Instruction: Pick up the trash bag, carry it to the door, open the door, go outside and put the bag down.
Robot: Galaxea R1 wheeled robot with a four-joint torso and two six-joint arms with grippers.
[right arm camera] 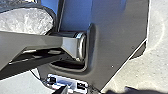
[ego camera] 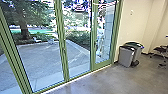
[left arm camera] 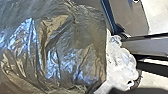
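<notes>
From high up I look forward and down onto green-framed doors (ego camera: 63, 53); my left wrist camera sits close to the trash bag (left arm camera: 57, 50), frame left. Both wrist views look down, sharing the dark plate (right arm camera: 117, 37).

Green-framed glass doors (ego camera: 62, 47) span the left and middle. Through them shows a paved yard (ego camera: 42, 62), a tree (ego camera: 25, 31) at its far left. Right of the doors, two bins (ego camera: 126, 57) (one green-topped) stand by the pale wall (ego camera: 136, 20); a dark chair (ego camera: 160, 50) is farther right.
</notes>
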